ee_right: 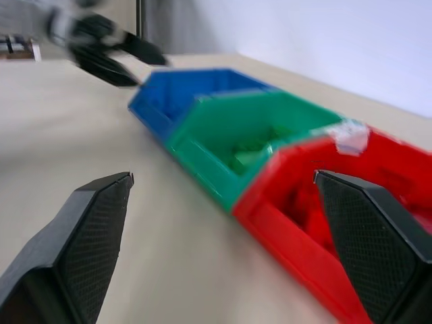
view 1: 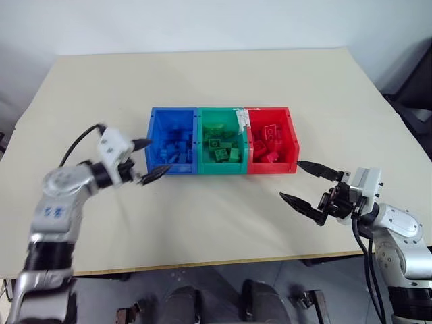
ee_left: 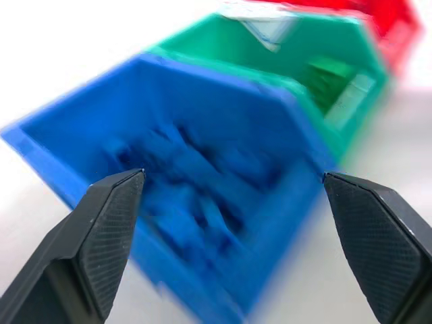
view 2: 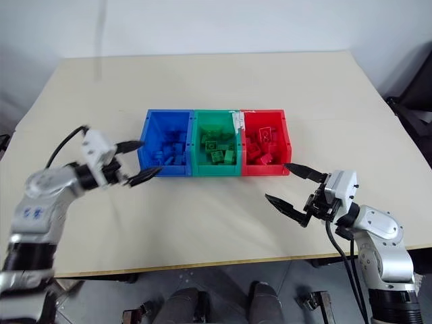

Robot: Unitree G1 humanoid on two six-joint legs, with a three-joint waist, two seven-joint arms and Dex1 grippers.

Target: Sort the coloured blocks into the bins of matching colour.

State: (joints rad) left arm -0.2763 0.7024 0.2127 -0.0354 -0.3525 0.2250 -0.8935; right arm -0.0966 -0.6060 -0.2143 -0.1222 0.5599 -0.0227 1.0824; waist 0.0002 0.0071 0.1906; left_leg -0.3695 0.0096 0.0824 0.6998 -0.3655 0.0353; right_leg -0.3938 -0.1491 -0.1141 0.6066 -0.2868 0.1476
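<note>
The left gripper (view 1: 146,161) hangs just beside the outer wall of the blue bin (view 1: 154,142), its two black fingers spread wide with nothing between them. In the left wrist view the blue bin lies straight ahead of those fingers, heaped with blue blocks (view 1: 174,150). The right gripper (view 1: 307,184) is also wide and empty, hovering above the counter (view 1: 216,223) near the front corner of the red bin (view 1: 291,135).

Beyond the blue bin sit the green bin (view 1: 200,138) and then the red bin, all three joined in a row. Green blocks (view 1: 223,150) lie in the green one and red blocks (view 1: 268,143) in the red one. No loose block can be seen on the counter around either gripper.

Judging from this, the sorting looks finished or very nearly so, with no block left in either gripper to drop. The next move calls for checking the counter for any stray block; if none is found, both arms can simply draw clear of the bins without knocking them.
</note>
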